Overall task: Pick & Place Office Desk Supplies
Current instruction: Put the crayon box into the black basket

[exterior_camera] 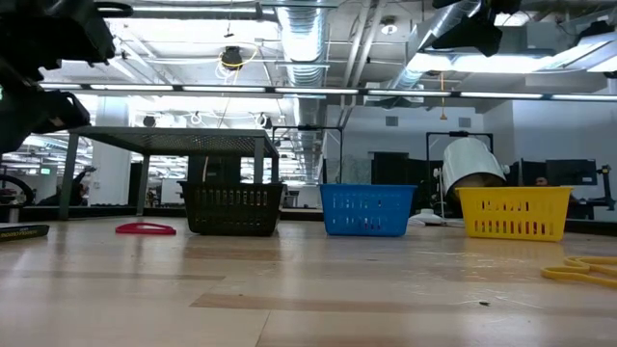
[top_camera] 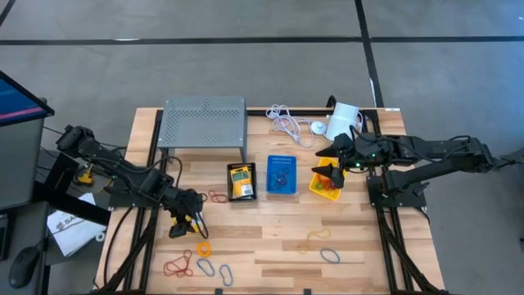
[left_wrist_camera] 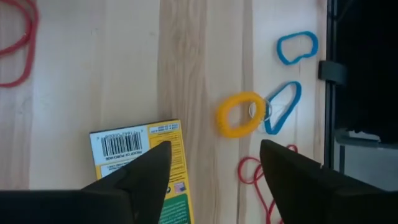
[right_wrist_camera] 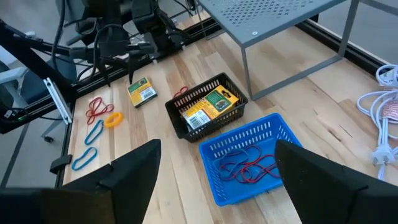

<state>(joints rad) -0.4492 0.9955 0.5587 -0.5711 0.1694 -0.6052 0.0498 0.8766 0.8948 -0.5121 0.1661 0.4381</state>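
My left gripper [top_camera: 187, 221] [left_wrist_camera: 214, 149] stands open low over the table's near left part. A yellow card packet [left_wrist_camera: 140, 162] [right_wrist_camera: 142, 91] lies flat on the wood under one of its fingers. Beside it lie an orange loop [left_wrist_camera: 241, 115], blue loops [left_wrist_camera: 283, 107] and red loops [left_wrist_camera: 258, 180]. My right gripper [top_camera: 332, 172] [right_wrist_camera: 217, 144] hangs open and empty above the yellow bin [top_camera: 326, 187]. The black bin [right_wrist_camera: 205, 106] holds yellow card packets. The blue bin [right_wrist_camera: 249, 162] holds red loops.
A grey perforated metal shelf [top_camera: 205, 121] stands at the far left of the table. A coiled white cable [top_camera: 286, 123] and a white cylinder device [top_camera: 344, 119] lie at the far right. More loops [top_camera: 329, 255] lie near the front right. Bare wood stretches in front of the bins.
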